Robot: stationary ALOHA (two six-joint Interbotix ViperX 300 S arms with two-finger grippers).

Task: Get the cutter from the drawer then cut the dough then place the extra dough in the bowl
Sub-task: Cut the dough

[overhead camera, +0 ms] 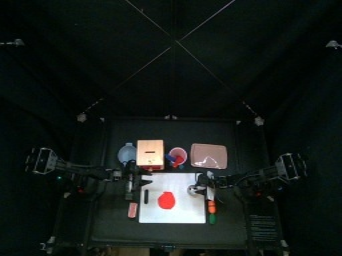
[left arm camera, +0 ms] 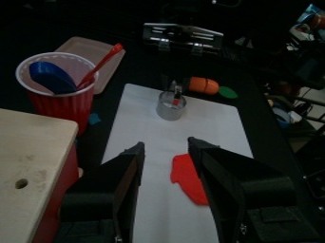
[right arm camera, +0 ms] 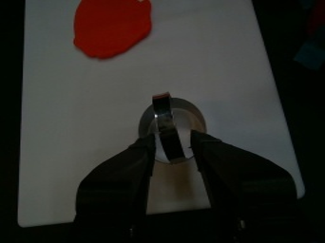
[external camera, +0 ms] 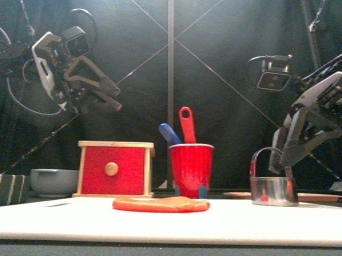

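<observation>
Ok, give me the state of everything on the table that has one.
Drawer: shut.
Cutter: out, upright on the board, beside the dough, not on it.
Dough: whole, uncut.
Bowl: upright, contents too small to tell.
Cup: upright, knives inside.
Left gripper: open, empty, above the board.
Right gripper: closing on the cutter's handle.

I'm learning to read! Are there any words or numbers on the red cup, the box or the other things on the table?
No text can be read anywhere: the red cup, the wooden box, the cutter, the white board and the dough all look plain, with no words, numbers or signs on them.
</observation>
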